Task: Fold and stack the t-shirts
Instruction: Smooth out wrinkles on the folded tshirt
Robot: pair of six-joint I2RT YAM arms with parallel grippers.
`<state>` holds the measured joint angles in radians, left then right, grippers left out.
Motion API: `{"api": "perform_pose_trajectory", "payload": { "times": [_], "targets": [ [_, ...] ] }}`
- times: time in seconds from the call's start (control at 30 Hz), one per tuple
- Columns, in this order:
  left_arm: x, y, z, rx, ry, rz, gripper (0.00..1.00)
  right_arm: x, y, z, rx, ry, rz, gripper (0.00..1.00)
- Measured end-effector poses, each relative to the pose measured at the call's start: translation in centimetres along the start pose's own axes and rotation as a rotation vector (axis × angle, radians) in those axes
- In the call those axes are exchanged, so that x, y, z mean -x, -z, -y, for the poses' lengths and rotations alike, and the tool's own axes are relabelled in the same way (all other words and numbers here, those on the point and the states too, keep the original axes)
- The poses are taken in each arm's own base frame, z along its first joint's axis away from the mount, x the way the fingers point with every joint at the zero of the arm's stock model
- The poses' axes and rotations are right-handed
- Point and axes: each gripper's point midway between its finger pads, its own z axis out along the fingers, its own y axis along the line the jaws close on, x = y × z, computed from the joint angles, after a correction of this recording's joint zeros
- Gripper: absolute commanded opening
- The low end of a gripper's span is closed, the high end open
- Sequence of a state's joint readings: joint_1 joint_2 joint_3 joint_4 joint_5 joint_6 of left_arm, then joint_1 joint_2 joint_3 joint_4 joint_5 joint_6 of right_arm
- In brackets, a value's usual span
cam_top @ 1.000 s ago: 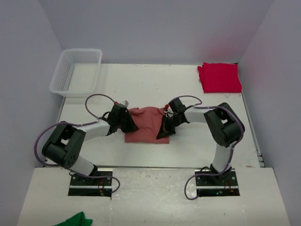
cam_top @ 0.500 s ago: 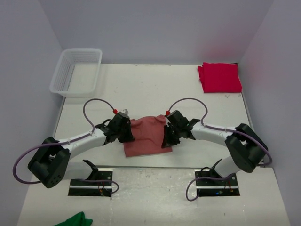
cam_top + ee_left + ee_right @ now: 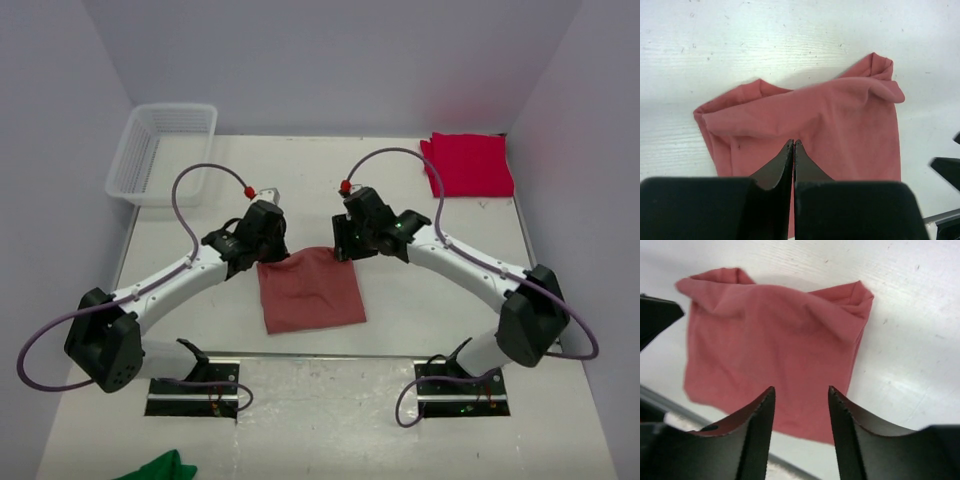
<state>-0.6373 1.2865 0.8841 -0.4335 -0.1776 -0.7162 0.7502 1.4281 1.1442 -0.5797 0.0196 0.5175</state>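
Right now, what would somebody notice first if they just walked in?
A folded salmon-red t-shirt lies on the table near its front edge, with the shut left gripper and the open right gripper above its far corners. A bright crimson t-shirt sits folded in the far right corner.

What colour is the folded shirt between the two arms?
The shirt is dusty salmon-red; left wrist view shows it best.

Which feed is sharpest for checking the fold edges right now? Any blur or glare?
Top external: evenly lit, sharp, salmon t-shirt edges clear. Left wrist: shirt mostly sharp, far fold slightly smeared, left gripper a dark silhouette. Right wrist: softest, slightly blurred, table washed bright.
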Motion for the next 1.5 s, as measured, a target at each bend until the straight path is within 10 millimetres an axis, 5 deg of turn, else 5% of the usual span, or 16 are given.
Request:
{"api": "perform_pose_trajectory", "payload": {
  "times": [0.07,0.17,0.27,0.3,0.47,0.77,0.97,1.17,1.5],
  "targets": [
    [0.4,-0.6,0.5,0.002,-0.011,-0.011,0.00,0.2,-2.1,0.6,-0.045,0.027,-0.032,0.58],
    [-0.1,-1.4,0.3,0.026,-0.033,-0.042,0.06,-0.5,-4.8,1.8,-0.089,0.053,-0.104,0.52],
    [-0.6,-1.4,-0.4,0.053,-0.044,-0.066,0.05,-0.8,-6.6,3.3,-0.121,0.044,-0.154,0.04],
    [-0.7,-1.4,-0.4,0.056,-0.045,-0.068,0.04,-0.8,-6.9,3.8,-0.129,0.037,-0.161,0.00],
    [-0.6,-1.0,-0.1,0.034,-0.042,-0.067,0.00,0.0,-7.5,4.9,-0.132,-0.006,-0.176,0.00],
    [-1.9,-0.9,3.0,-0.140,-0.030,-0.131,0.00,-0.3,-7.8,3.6,-0.062,-0.018,-0.202,0.00],
    [-5.8,-1.1,5.0,-0.319,-0.005,-0.250,0.00,-1.7,-7.7,2.6,0.008,-0.030,-0.238,0.00],
    [-9.9,-2.2,4.3,-0.342,0.019,-0.373,0.00,-2.1,-8.2,1.9,0.046,-0.036,-0.262,0.00],
    [-13.7,-2.3,3.1,-0.315,-0.005,-0.451,0.00,-3.1,-13.7,2.2,0.026,-0.062,-0.381,0.00]
  ]
}}
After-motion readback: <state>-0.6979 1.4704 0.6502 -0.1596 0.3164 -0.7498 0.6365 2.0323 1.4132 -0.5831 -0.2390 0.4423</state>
